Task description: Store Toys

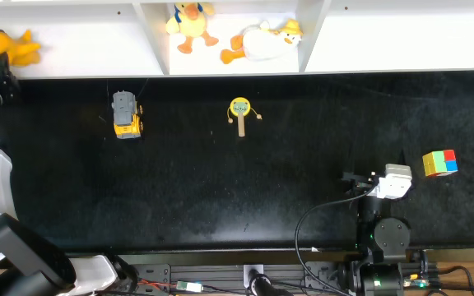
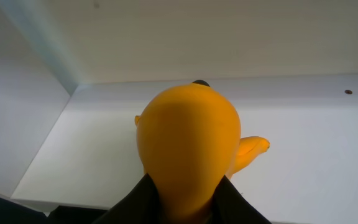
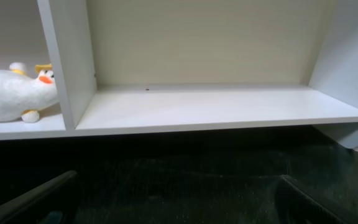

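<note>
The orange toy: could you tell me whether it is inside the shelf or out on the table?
Inside: the orange toy is in the shelf, left compartment, white walls around it, held in the left gripper.

Left end effector (image 2: pixel 188 202) clamped, right end effector (image 3: pixel 176 199) spread apart.

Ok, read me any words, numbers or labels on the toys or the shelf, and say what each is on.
None can be read. The yellow truck, the colour cube, the small drum toy, the orange plush and the white shelf show no legible print.
</note>
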Robot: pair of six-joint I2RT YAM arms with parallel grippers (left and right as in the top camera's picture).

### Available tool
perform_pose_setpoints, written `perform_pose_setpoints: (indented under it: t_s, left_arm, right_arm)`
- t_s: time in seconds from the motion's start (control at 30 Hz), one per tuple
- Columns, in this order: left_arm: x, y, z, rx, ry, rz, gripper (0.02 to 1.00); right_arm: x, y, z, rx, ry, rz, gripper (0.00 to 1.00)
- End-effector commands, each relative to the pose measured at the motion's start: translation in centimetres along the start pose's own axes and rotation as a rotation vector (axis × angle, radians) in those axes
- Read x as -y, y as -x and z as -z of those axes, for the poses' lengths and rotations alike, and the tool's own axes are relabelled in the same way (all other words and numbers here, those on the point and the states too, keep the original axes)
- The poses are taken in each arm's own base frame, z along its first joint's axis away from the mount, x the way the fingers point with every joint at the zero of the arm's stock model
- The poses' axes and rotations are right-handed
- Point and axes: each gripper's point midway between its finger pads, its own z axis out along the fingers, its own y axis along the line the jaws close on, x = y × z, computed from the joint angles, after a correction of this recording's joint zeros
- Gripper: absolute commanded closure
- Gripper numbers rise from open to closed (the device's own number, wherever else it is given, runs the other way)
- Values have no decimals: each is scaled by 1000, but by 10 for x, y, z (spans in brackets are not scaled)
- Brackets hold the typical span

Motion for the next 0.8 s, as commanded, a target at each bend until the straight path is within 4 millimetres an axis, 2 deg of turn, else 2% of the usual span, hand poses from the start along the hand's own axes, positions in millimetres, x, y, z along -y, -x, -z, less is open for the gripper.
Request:
perform_pose_setpoints:
  t_s: [0.03, 0.8]
  left_arm:
    - [-4, 18, 0, 39, 12, -20, 781]
    - [-6, -3, -21, 17, 3, -2, 759]
  right_arm:
    - [-1, -2, 0, 4, 1, -1, 5]
    - [-1, -2, 0, 4, 2, -1, 7]
